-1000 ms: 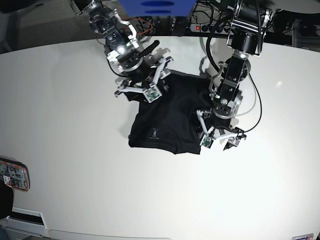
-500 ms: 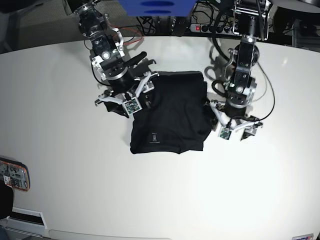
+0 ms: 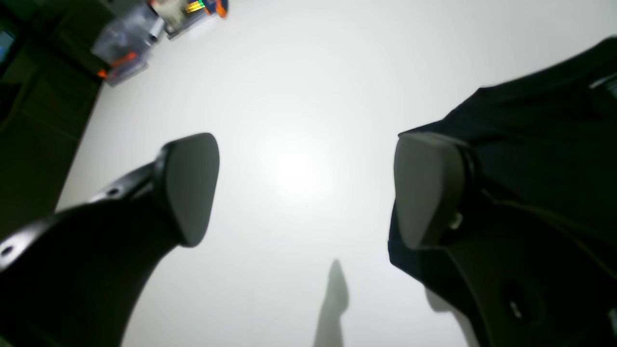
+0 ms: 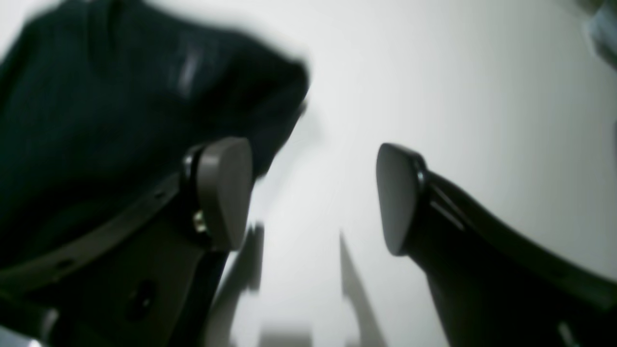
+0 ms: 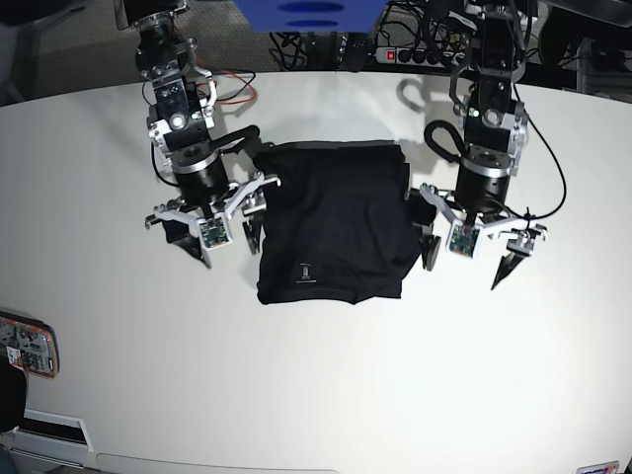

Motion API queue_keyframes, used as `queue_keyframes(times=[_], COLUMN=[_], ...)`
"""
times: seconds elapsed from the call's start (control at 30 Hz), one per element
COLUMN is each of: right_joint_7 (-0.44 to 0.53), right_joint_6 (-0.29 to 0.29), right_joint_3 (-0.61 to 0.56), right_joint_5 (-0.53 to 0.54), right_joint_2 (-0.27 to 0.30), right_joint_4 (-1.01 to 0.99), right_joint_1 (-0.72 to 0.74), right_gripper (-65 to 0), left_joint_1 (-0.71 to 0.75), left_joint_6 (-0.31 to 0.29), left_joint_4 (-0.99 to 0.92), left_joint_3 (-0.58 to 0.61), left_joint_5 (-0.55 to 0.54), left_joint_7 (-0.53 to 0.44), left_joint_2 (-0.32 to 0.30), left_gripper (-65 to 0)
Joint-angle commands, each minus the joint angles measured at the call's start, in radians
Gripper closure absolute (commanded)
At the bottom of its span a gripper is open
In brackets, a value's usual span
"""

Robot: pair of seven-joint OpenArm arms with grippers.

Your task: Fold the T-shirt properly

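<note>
The black T-shirt (image 5: 336, 222) lies folded into a rough rectangle at the middle of the white table (image 5: 316, 385), a small pale label mark (image 5: 306, 268) near its front hem. My right gripper (image 5: 219, 238) hangs open just off the shirt's left edge, nothing between its fingers. In the right wrist view the right gripper (image 4: 311, 193) is over bare table with the T-shirt (image 4: 120, 96) behind its left finger. My left gripper (image 5: 469, 261) stands open beside the shirt's right edge. In the left wrist view the left gripper (image 3: 308, 193) is empty, and the T-shirt (image 3: 530, 144) is behind its right finger.
A red-cased phone-like item (image 5: 25, 346) lies at the table's left edge. A blue object (image 5: 308, 12) and a power strip (image 5: 395, 54) with cables sit beyond the far edge. Small clutter (image 3: 144, 33) shows at the table's edge in the left wrist view.
Both arms have drawn outward off the shirt, the right gripper to its left side and the left gripper to its right. The shirt has settled flatter and squarer.
</note>
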Motion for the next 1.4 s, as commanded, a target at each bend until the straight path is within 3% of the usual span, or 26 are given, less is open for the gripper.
queue_keyframes(times=[0.0,0.23,0.43,0.53,0.77,0.9,1.17,1.37], right_joint_7=[0.076,0.441,0.687,0.856,1.307,1.482,1.620,1.627], right_joint_6=[-0.010,-0.010,-0.010,-0.010,-0.010,-0.010,-0.010,-0.010], right_joint_3=[0.035,0.177,0.260,0.302,0.433,0.489,0.539,0.539], right_joint_5=[-0.003,-0.001,-0.001,-0.001,-0.001,-0.001,-0.001,-0.001], right_joint_2=[0.006,0.006,0.006,0.006,0.002,0.002,0.002,0.002], right_joint_4=[0.021,-0.010,-0.062,-0.104,-0.332,-0.441,-0.472,-0.473], right_joint_1=[0.009,-0.052,-0.130,-0.169,-0.241,-0.294,-0.432,-0.525], right_gripper=[-38.9,-38.9,-38.9,-38.9,-38.9,-38.9,-38.9,-38.9], left_joint_1=[0.021,0.193,0.249,0.257,0.280,0.282,0.378,0.450], left_joint_6=[0.003,0.001,0.003,0.003,0.003,0.003,0.003,0.003], left_joint_4=[0.013,-0.022,-0.091,-0.131,-0.312,-0.450,-0.455,-0.458], left_joint_3=[-0.002,-0.002,-0.077,-0.126,-0.180,-0.181,-0.203,-0.195], left_joint_5=[0.000,0.000,0.000,0.000,0.000,0.000,0.000,0.008], left_joint_7=[-0.064,-0.551,-0.728,-0.815,-1.185,-1.409,-1.402,-1.402], left_joint_2=[-0.003,-0.066,-0.036,-0.002,0.009,0.012,0.020,0.020], left_gripper=[-54.2,-54.2,-54.2,-54.2,-54.2,-54.2,-54.2,-54.2])
